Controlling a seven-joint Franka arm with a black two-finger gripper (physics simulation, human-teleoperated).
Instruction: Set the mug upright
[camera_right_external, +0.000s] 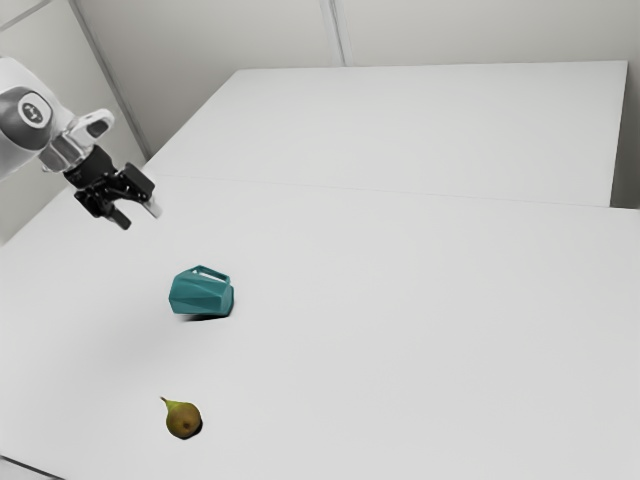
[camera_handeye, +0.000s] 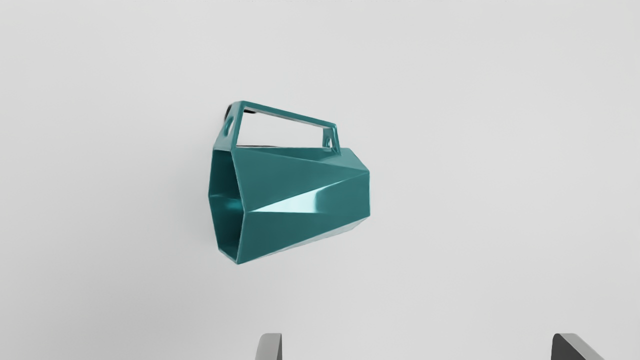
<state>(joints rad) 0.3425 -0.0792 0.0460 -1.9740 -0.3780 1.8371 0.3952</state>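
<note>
Nearest the exterior view's camera is the white table (camera_right_external: 430, 340), spreading from there back beneath the gripper. Next in size comes the Franka arm (camera_right_external: 22, 118), reaching in from the exterior view's upper left and holding its black two-finger gripper (camera_right_external: 138, 216) above the tabletop, fingers set wide apart with nothing between them. Below the gripper and out to one side lies the faceted teal mug (camera_handeye: 300, 190), on its side on the table and apart from the fingers. Its long axis runs roughly along the line from one finger to the other, with the open mouth (camera_handeye: 227, 205) facing away from the gap between them. The angular handle (camera_handeye: 290, 113) juts from the side of the body turned away from the fingertips. Smallest is the brown-green pear (camera_right_external: 183, 419), farther from the gripper than the mug. With the mug tipped over and ungripped, the step in hand looks to be reaching for a hold. The next move likely calls for bringing the gripper over the mug, turning it to straddle the body or a rim wall, and lowering before closing. Lifting and tipping the mouth upward would follow; a loose grip could let the mug swing or slip.
</note>
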